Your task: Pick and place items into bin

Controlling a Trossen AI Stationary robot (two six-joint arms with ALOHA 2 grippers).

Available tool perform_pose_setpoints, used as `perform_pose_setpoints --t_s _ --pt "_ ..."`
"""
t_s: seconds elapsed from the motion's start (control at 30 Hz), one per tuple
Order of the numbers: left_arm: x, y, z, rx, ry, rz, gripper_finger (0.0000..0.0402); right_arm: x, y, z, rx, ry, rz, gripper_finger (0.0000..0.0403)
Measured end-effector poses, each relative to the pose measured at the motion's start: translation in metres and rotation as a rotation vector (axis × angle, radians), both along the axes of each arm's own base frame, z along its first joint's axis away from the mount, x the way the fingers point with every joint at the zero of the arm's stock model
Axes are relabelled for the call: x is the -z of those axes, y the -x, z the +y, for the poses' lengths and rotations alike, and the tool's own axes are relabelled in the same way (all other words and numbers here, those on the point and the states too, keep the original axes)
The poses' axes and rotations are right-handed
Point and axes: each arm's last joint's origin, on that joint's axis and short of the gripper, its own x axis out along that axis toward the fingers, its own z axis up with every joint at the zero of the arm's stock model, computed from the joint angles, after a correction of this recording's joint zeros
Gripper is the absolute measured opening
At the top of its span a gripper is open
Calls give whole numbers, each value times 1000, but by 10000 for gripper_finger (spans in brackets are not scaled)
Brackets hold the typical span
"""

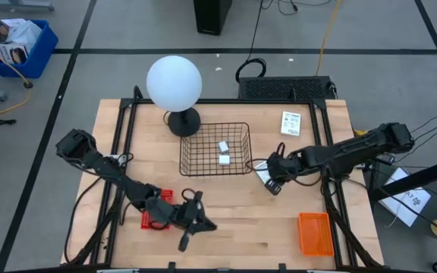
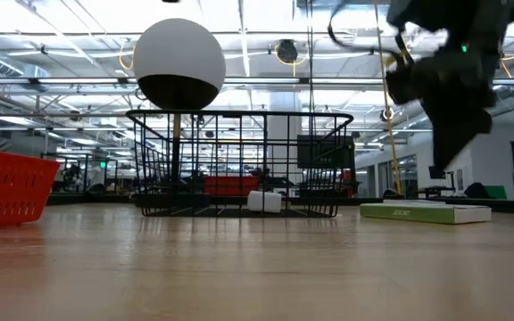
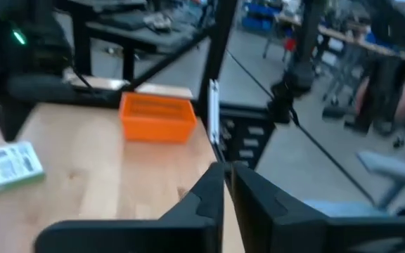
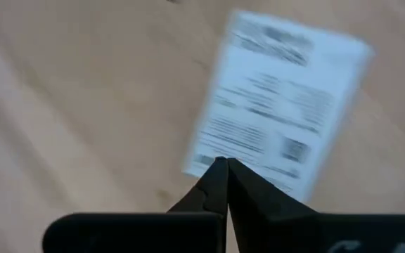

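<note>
Right claw [image 4: 221, 163] — shut empty above packet [image 4: 280, 105]

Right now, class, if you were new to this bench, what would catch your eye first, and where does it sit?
Probably the big white globe lamp at the table's back edge, with the black wire basket right in front of it, holding two small white blocks. Next, the right end effector beside the basket, closed and empty above a white printed packet, and an orange tray at the front right corner.

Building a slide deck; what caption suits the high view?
Right gripper is empty above a white printed packet beside the wire basket, where two white blocks lie.
</note>
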Motion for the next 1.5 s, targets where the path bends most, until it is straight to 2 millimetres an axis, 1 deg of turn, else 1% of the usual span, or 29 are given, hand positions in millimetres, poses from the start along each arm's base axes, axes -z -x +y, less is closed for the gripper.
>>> perform_pose_setpoints --t_s 0.1,0.2,0.33,0.43,0.57,0.67,0.77,0.9,1.07,1.2,1.4,1.5 --pt "-2 -5 7 -24 35 -12 41 15 8 -7 38 2 45 1" --pt "-1 -6 10 -35 43 -2 39 22 11 -11 52 7 59 1" --pt "0 -7 12 -42 38 14 30 25 8 -18 15 15 15 1" --pt "0 -7 12 -42 41 14 20 26 7 -22 26 -16 11 0" --pt "0 -6 11 -37 41 14 5 35 5 -22 21 -37 56 0" --pt "0 -6 10 -33 41 14 5 44 -1 -18 5 -78 88 0" --pt "0 -6 10 -32 41 15 19 52 -7 -12 -27 -126 97 0" --pt "1 -6 10 -33 44 22 34 62 -13 2 -59 -204 109 0" --pt "1 -6 10 -34 43 26 39 66 -13 23 -63 -230 111 0" --pt "2 -6 10 -34 38 34 33 65 -11 42 -60 -256 92 0" --pt "6 -5 10 -45 60 87 11 59 -16 71 -77 -278 -70 0" --pt "9 -4 11 -51 66 122 4 59 -18 81 -84 -280 -128 0"
